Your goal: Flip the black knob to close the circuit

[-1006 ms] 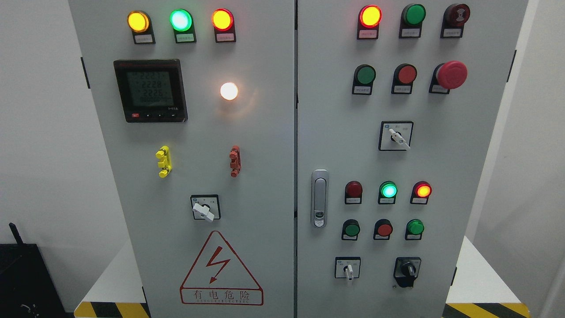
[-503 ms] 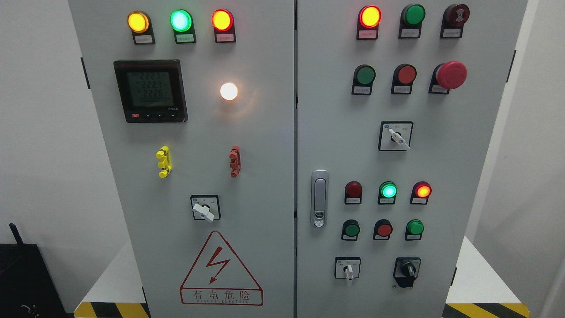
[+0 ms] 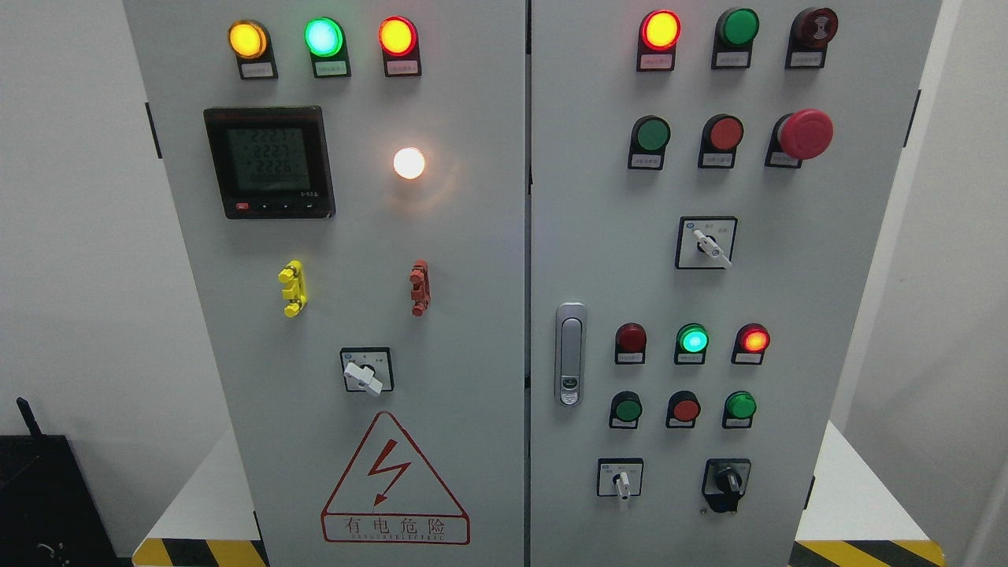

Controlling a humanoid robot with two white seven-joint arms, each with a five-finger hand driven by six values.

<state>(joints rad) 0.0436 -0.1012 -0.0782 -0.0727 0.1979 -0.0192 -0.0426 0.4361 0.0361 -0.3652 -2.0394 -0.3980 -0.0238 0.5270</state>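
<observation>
A grey electrical cabinet with two doors fills the head view. The black knob (image 3: 726,480) sits at the lower right of the right door (image 3: 787,299), its pointer standing about upright on a black base. Neither of my hands shows in the frame.
White selector switches (image 3: 713,247) (image 3: 623,482) (image 3: 364,376), a red mushroom button (image 3: 805,133), lit and unlit lamps, a door latch (image 3: 570,353) and a meter display (image 3: 269,161) cover the panels. A black box (image 3: 39,504) stands at lower left. Yellow-black tape (image 3: 866,551) marks the platform edge.
</observation>
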